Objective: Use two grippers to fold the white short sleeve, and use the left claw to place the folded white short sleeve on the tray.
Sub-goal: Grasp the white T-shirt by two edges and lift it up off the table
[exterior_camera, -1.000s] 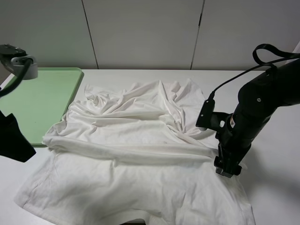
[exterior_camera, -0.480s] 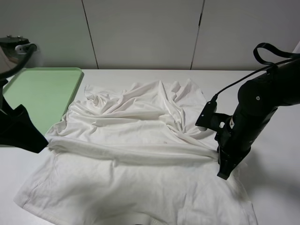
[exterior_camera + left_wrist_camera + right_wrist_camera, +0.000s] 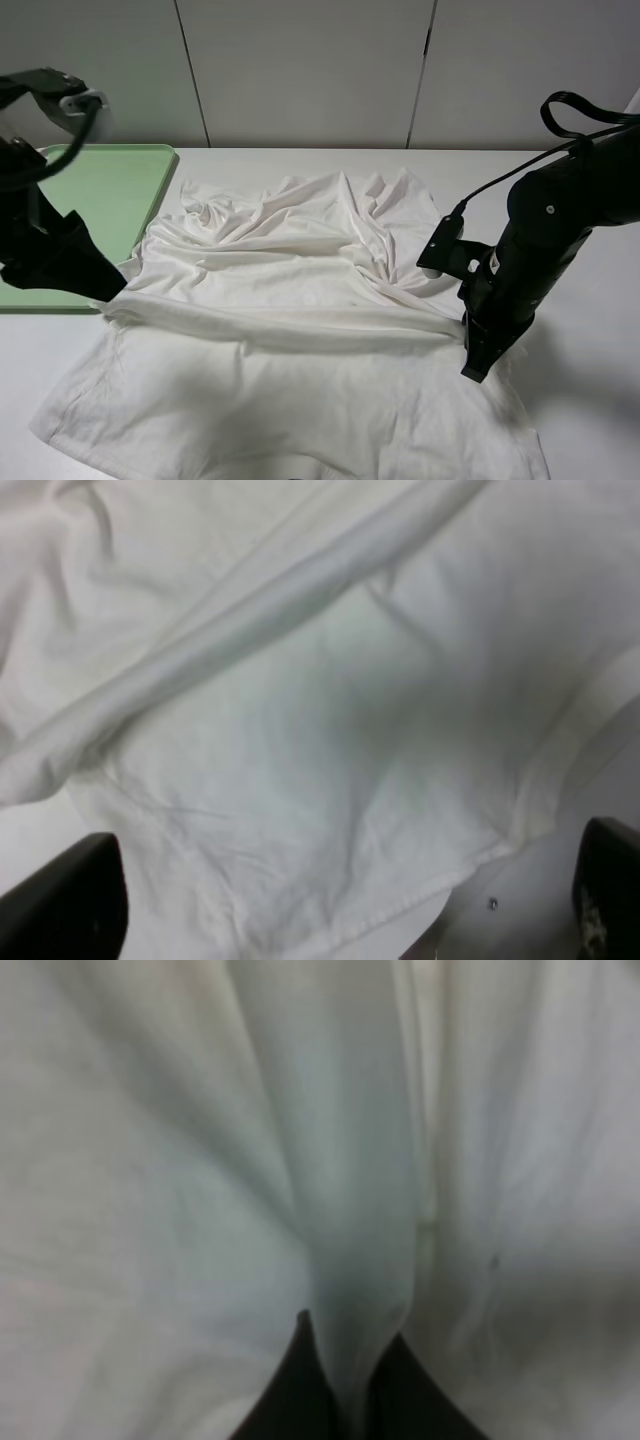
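My right end effector (image 3: 478,362) is clenched on a fold of the white short sleeve (image 3: 300,300), which lies rumpled on the counter (image 3: 590,400) between it and my released left end effector (image 3: 335,895), beside the tray (image 3: 90,200).

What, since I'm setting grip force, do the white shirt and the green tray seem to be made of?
The white short sleeve looks like thin, soft, matte fabric: it lies in loose wrinkles and a rolled fold. Cotton or blend, I cannot tell. The tray looks like smooth light green plastic, with a low moulded rim.
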Controlling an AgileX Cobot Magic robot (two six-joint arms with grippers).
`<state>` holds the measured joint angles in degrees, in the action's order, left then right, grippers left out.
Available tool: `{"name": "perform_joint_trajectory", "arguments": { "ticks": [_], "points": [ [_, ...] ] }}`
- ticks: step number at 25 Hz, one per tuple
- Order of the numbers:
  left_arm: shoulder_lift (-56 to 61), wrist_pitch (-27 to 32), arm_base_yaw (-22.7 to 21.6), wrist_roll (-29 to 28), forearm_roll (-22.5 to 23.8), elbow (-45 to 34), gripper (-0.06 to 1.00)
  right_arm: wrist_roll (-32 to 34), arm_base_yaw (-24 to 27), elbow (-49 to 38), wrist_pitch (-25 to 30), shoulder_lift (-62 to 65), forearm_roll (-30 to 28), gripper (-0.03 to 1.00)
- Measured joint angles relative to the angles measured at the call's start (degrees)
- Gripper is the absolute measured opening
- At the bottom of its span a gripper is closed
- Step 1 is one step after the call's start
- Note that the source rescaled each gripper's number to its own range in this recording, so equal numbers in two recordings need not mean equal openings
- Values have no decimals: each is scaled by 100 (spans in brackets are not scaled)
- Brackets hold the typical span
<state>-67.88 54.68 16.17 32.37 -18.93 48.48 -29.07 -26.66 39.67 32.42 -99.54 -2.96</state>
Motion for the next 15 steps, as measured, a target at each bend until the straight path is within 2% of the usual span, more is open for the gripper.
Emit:
{"name": "perform_joint_trajectory", "arguments": {
  "ticks": [4,8,11,14,15],
  "points": [
    [-401,-12,0,-14,168,0,88,0,0,0,0,0,0,0],
    [-1146,-107,30,-42,661,0,85,38,0,0,5,0,0,0],
    [-1545,-384,266,-15,1325,1,85,65,0,0,10,0,0,0],
    [-1749,-659,563,309,2082,1,85,86,0,0,10,0,0,0],
    [-1749,-659,563,309,2082,1,85,86,0,0,10,0,0,0]
  ]
}}
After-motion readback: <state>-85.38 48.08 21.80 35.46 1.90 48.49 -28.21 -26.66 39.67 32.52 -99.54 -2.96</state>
